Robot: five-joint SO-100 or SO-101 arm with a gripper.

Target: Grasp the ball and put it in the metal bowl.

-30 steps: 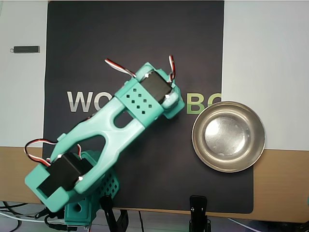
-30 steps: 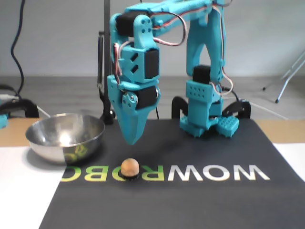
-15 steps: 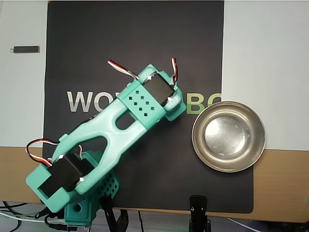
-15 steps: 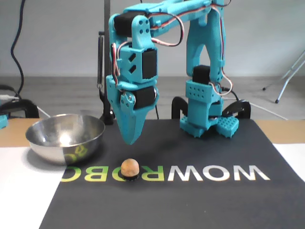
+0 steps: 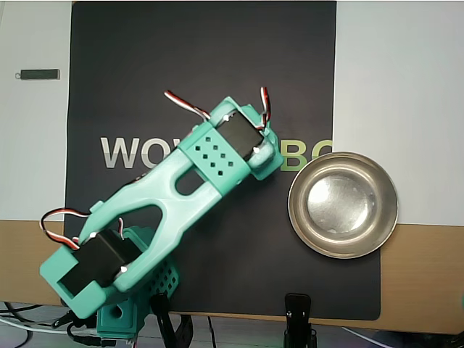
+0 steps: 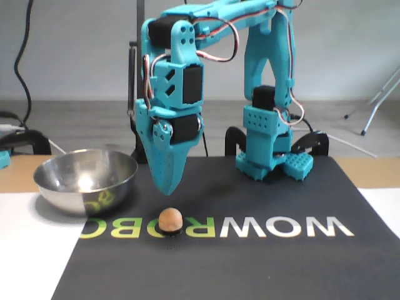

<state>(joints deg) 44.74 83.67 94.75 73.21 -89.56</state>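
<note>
The peach-orange ball [image 6: 170,219] sits on a small black ring on the black mat, among the printed letters. In the overhead view it is hidden under the arm. My teal gripper [image 6: 167,186] points straight down, its tip a short way above the ball and not touching it. Its jaws look closed together and hold nothing. The metal bowl [image 6: 85,181] stands empty to the left of the ball in the fixed view. In the overhead view the bowl [image 5: 343,205] is at the right edge of the mat, right of my wrist [image 5: 245,141].
The arm's base [image 6: 272,156] stands at the back of the mat [image 5: 217,65]. Black clamps [image 5: 299,313] sit at the table edge. A small dark bar [image 5: 40,74] lies on the white surface at the far left of the overhead view.
</note>
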